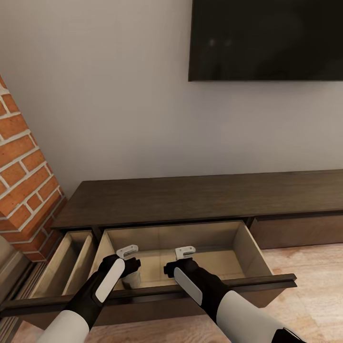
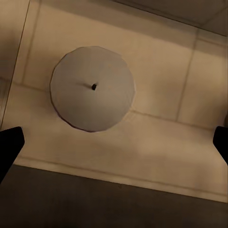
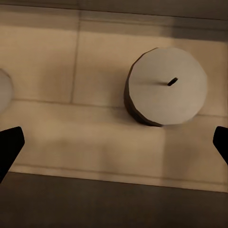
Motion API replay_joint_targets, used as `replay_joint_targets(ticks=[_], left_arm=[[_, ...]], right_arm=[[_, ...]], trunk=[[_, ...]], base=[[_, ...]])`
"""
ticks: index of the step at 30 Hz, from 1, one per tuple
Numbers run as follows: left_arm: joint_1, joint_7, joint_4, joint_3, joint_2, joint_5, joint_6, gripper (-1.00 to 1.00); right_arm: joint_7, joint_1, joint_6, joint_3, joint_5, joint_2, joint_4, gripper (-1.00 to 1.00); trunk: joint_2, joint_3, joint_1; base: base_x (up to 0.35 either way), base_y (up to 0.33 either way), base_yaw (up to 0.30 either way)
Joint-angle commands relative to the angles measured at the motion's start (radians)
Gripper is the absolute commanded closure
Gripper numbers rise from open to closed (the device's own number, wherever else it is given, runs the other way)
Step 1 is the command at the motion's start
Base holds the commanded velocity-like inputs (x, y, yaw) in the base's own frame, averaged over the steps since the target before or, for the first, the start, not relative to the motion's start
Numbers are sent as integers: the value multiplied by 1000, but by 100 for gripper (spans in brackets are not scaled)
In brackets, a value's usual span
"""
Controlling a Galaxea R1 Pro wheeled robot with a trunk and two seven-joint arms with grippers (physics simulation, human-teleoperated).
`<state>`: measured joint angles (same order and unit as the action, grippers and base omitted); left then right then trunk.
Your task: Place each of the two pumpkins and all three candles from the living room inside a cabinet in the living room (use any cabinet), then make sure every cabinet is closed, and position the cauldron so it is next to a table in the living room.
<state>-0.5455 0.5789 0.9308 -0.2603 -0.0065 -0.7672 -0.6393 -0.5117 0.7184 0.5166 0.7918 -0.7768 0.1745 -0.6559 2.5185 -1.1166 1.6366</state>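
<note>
The long dark-brown cabinet (image 1: 200, 197) has its middle drawer (image 1: 252, 252) pulled out. Both grippers hang over this drawer, pointing down into it. My left gripper (image 1: 127, 270) is open above a pale round candle (image 2: 92, 88) with a dark wick, which stands on the drawer floor; its side shows in the head view as the candle (image 1: 132, 280). My right gripper (image 1: 180, 269) is open above a second candle (image 3: 166, 85), apart from it. The edge of the first candle (image 3: 3, 90) shows in the right wrist view. The pumpkins and the cauldron are out of view.
A second, narrower drawer (image 1: 66, 262) stands open to the left, beside a brick column (image 1: 26, 181). A dark TV screen (image 1: 267, 38) hangs on the wall above the cabinet. The drawer's dark front panel (image 1: 267, 281) runs across just under my forearms. Wood floor (image 1: 309, 295) lies to the right.
</note>
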Motion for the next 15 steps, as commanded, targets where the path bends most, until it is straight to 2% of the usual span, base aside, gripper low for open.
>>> replay_joint_targets(ticks=[1,5,15], left_arm=[[-1,10,2,-2,1,-10,0,-100],[-1,10,4,-2,1,-12,0,-100],[-1,9,3,0,2,-13,-2,-100]], right_arm=[[-8,1,2,3,-7,0,-1,-100],[-8,1,2,3,-7,0,-1,-100],[-8,1,2,3,-7,0,-2,-100]], trunk=[[0,-1,0],[0,-1,0],[-2,38,-5]], base=[[0,0,0],[0,0,0],[0,0,0]])
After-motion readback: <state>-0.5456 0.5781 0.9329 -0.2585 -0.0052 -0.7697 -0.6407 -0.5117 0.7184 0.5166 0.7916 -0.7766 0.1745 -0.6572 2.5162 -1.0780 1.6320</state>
